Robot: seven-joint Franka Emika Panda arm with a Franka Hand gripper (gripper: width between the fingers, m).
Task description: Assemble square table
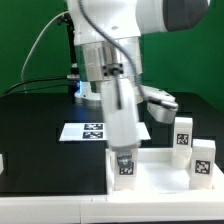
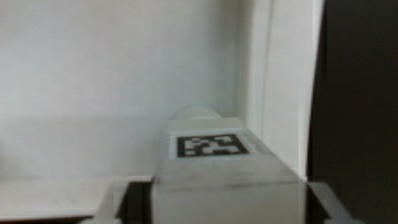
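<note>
Here the white Franka arm reaches straight down over the near edge of the black bench, and its two-finger gripper [image 1: 124, 150] is closed on a short chunky white plastic leg [image 1: 126, 164] bearing a black-and-white square tag. The leg hangs upright between the fingers, its tagged face turned toward the exterior camera, and its lower end stands at the surface of the large flat white plastic square top [image 1: 155, 172], which lies at the near edge of the bench toward the exterior view's right. Whether the leg's foot actually touches the top or sits just above it I cannot tell from this angle.

Two more chunky white legs stand upright on the far right part of the top: one [image 1: 184, 133] farther back, the other [image 1: 203, 160] nearer the camera and just beside it (both show their tags). Behind the gripper, in the middle of the bench, lies the thin flat marker board [image 1: 86, 130] with its printed tags, partly hidden by the arm.

In the wrist view the held leg [image 2: 217, 155] fills the lower centre, its tag facing the lens, and the dark gripper fingers [image 2: 127, 203] flank it on either side. Behind it spreads the pale surface of the top [image 2: 107, 90], with a raised white edge running alongside the leg and the black bench [image 2: 365, 90] beyond that edge. The picture is soft, so finer detail is lost.
</note>
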